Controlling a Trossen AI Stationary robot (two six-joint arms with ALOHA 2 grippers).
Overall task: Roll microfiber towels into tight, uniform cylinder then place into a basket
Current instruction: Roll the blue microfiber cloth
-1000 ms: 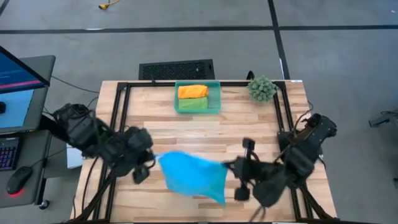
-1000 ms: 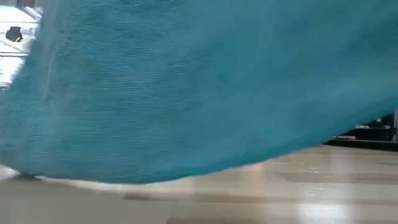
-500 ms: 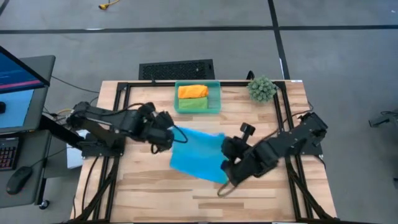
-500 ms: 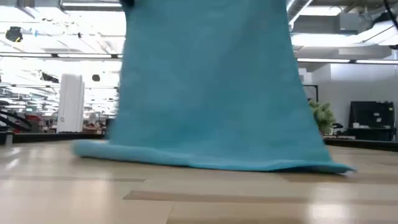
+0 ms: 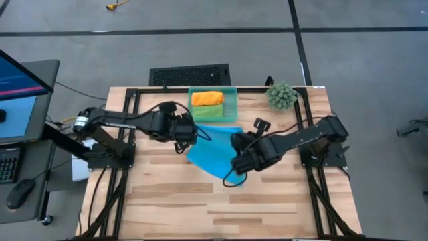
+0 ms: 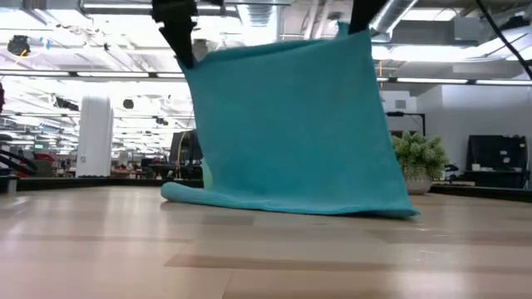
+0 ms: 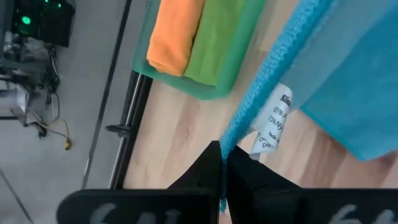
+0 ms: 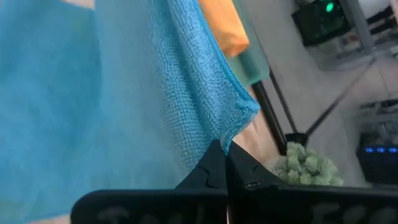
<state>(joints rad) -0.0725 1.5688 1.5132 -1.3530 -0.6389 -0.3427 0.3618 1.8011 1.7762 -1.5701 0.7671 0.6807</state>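
Blue towel (image 5: 212, 150) hangs from both pincers, bottom edge on table (image 5: 267, 201).

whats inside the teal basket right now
The basket holds two rolled towels side by side: the orange towel and the green towel. Whatever lies beneath them is covered.

A wooden table (image 5: 267, 194) is carrying a teal basket (image 5: 231, 107) at its far edge, a spiky green plant ball (image 5: 281, 96) beside it, and the blue towel's (image 5: 212, 152) lower edge.
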